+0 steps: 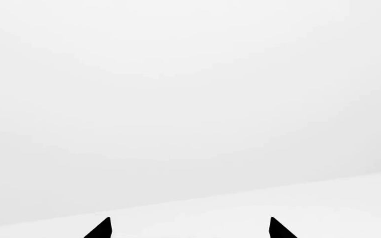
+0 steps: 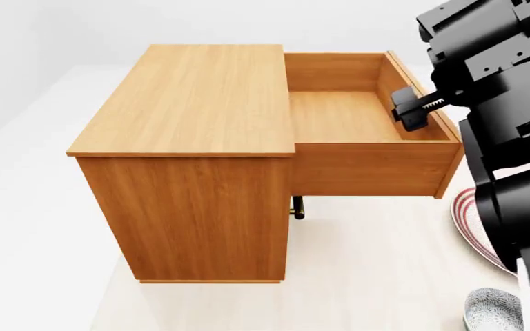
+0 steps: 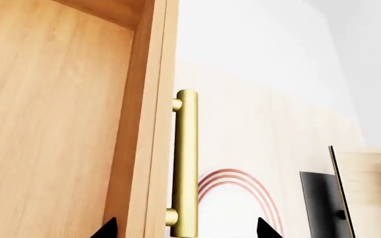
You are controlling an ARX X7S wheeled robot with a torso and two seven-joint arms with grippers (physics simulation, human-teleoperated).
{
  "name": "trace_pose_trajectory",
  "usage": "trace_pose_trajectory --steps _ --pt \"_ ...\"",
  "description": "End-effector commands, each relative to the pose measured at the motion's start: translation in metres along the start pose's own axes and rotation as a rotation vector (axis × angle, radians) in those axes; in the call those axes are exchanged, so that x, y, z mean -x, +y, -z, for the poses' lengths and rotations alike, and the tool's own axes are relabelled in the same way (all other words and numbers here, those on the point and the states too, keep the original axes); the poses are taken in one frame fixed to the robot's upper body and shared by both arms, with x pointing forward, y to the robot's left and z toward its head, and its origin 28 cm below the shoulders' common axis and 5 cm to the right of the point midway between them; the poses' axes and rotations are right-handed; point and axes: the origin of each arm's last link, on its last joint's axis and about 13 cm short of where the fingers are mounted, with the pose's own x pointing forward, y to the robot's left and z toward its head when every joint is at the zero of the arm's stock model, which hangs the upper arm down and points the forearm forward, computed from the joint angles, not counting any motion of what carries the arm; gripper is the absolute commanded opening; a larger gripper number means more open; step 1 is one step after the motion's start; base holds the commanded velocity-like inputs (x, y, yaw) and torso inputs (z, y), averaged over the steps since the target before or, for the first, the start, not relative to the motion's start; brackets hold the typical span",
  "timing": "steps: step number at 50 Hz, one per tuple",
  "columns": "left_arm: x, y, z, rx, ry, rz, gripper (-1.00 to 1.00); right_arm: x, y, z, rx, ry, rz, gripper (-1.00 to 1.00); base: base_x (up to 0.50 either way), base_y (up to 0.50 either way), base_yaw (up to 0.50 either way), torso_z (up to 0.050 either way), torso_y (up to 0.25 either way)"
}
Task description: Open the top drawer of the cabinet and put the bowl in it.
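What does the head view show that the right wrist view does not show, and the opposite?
Only the head view shows the whole cabinet, the inside of the pulled-out top drawer, which holds nothing, the right gripper over the drawer's front edge, and the bowl on the floor. Only the right wrist view shows the brass handle on the drawer front, with the fingertips apart on either side of it and not touching it. Both show the drawer and the plate with red rings.

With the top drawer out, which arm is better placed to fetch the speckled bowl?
Right, probably. The right gripper hangs at the open orange-brown wooden top drawer, on the same side as the blue-grey speckled bowl on the floor. The left gripper faces blank white surroundings.
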Motion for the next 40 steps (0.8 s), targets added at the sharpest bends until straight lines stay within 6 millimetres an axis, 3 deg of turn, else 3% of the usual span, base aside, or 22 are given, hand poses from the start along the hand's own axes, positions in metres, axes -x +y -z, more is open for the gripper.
trace_pose_trajectory --steps 1,14,20,23,29,40 --pt "0.000 -0.001 -0.001 0.002 0.003 0.003 1.00 -0.002 -0.024 0.012 0.051 0.078 0.193 1.00 0.00 0.00 0.00 0.000 0.000" --pt "0.000 -0.001 -0.001 0.001 0.005 0.005 1.00 -0.006 -0.035 0.023 0.059 0.136 0.261 1.00 0.00 0.00 0.00 0.000 0.000" --pt "0.000 0.000 -0.001 0.001 0.004 0.005 1.00 0.004 -0.038 0.014 -0.019 0.042 0.160 1.00 0.00 0.00 0.00 0.000 0.000" --pt "0.000 0.000 0.000 0.003 0.004 0.006 1.00 0.024 -0.043 0.002 -0.115 -0.135 0.023 1.00 0.00 0.00 0.00 0.000 0.000" --pt "0.000 0.000 0.000 0.003 0.006 0.007 1.00 0.062 -0.056 -0.003 -0.264 -0.302 -0.181 1.00 0.00 0.00 0.00 0.000 0.002" --pt "0.001 0.000 0.001 -0.001 0.004 0.007 1.00 0.108 -0.082 0.015 -0.340 -0.440 -0.213 1.00 0.00 0.00 0.00 0.000 0.000"
